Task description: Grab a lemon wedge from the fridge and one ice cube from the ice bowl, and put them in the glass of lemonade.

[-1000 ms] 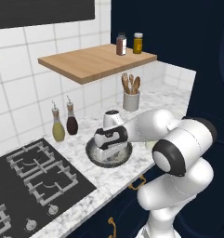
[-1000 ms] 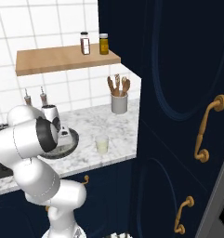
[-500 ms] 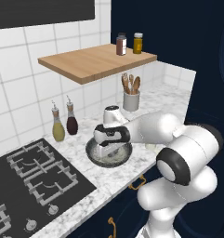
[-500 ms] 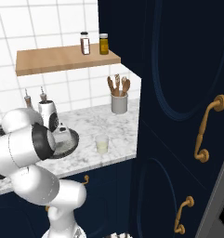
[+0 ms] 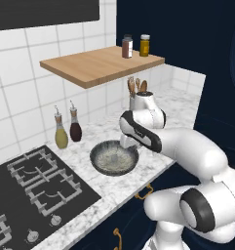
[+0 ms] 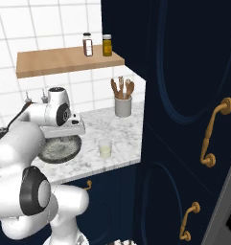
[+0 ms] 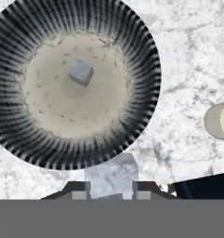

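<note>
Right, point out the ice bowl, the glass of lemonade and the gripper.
ice bowl (image 7: pixel 132 42): hand view, dark ribbed wall.
glass of lemonade (image 6: pixel 105 148): right base view, side wall.
gripper (image 7: pixel 111 191): hand view, midway between fingertips, on the clamped ice cube.

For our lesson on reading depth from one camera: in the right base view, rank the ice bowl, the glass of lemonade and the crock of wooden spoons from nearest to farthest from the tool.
1. Ice bowl, directly beneath the tool.
2. Glass of lemonade, on the counter to the tool's right.
3. Crock of wooden spoons, back by the wall, near the navy cabinet.
</note>
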You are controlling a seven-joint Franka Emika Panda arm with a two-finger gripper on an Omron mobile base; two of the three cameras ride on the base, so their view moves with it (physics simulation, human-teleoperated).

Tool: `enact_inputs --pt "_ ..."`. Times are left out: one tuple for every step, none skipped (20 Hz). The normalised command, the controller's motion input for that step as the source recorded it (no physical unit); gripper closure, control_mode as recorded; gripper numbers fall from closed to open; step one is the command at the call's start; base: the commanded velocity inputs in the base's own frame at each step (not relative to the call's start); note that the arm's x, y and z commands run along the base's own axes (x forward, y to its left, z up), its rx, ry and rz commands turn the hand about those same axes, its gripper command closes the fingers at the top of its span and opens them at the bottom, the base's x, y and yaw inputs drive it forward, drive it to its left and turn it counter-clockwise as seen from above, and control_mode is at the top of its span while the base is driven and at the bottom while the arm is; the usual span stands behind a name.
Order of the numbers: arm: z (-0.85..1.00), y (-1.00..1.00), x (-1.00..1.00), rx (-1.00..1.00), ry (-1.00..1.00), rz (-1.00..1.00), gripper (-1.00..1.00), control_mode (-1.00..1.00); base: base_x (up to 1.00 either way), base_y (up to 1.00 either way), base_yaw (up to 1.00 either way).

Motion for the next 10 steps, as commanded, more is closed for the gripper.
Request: enact_inputs --pt "0.56 -1.0 -0.06 0.0 -0.02 -0.29 1.0 -1.0 0.0 0.0 0.0" --pt "0.42 -1.0 -0.03 0.0 -0.01 -0.31 1.0 -1.0 0.0 0.0 0.0" --pt "0.21 -1.0 0.0 0.0 0.0 -0.32 1.0 -1.0 0.0 0.0 0.0" --pt "0.11 -1.0 0.0 0.0 0.0 -0.33 1.0 -1.0 0.0 0.0 0.0" --pt "0.04 -1.0 0.04 0.0 0.04 -0.31 1.0 -1.0 0.0 0.0 0.0" --pt "0.0 -0.73 0.3 0.0 0.18 -0.27 1.0 -1.0 0.0 0.0 0.0" --pt "0.0 -0.68 0.47 0.0 0.15 -0.22 1.0 -1.0 0.0 0.0 0.0" --pt "0.0 -0.51 0.39 0.0 0.08 -0.19 1.0 -1.0 0.0 0.0 0.0" --pt "0.0 -0.24 0.27 0.0 0.0 -0.15 1.0 -1.0 0.0 0.0 0.0" --pt "0.0 -0.12 0.14 0.0 0.0 -0.14 1.0 -1.0 0.0 0.0 0.0"
